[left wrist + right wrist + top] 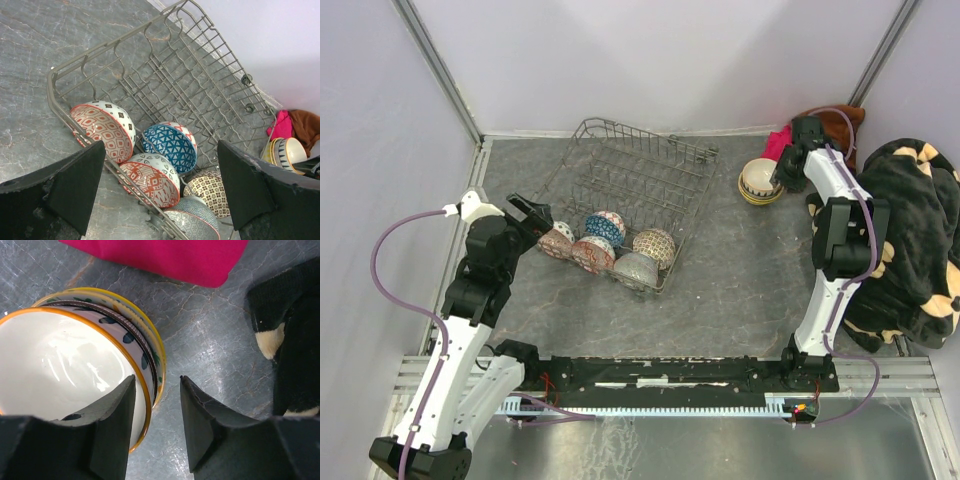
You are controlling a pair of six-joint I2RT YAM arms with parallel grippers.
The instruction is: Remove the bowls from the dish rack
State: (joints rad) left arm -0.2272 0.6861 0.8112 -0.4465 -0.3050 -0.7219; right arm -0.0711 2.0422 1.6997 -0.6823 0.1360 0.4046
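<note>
The grey wire dish rack (638, 175) lies mid-table and holds several patterned bowls at its near end: a red-and-white one (102, 130), a blue one (170, 145), another red-and-white one (150, 180), a cream one (210, 192) and a grey one (192, 220). My left gripper (535, 215) is open wide and empty, just left of the rack's near corner. A stack of bowls (760, 182) stands on the table right of the rack. My right gripper (157, 390) is open astride the stack's rim (145, 385), one finger inside the top white bowl (60, 365), the other outside and apart.
A pink cloth (778, 140) and a brown cloth (838, 122) lie behind the stack. A black-and-cream blanket (910, 230) fills the right side, close to the right arm. Walls enclose the table on the left, back and right.
</note>
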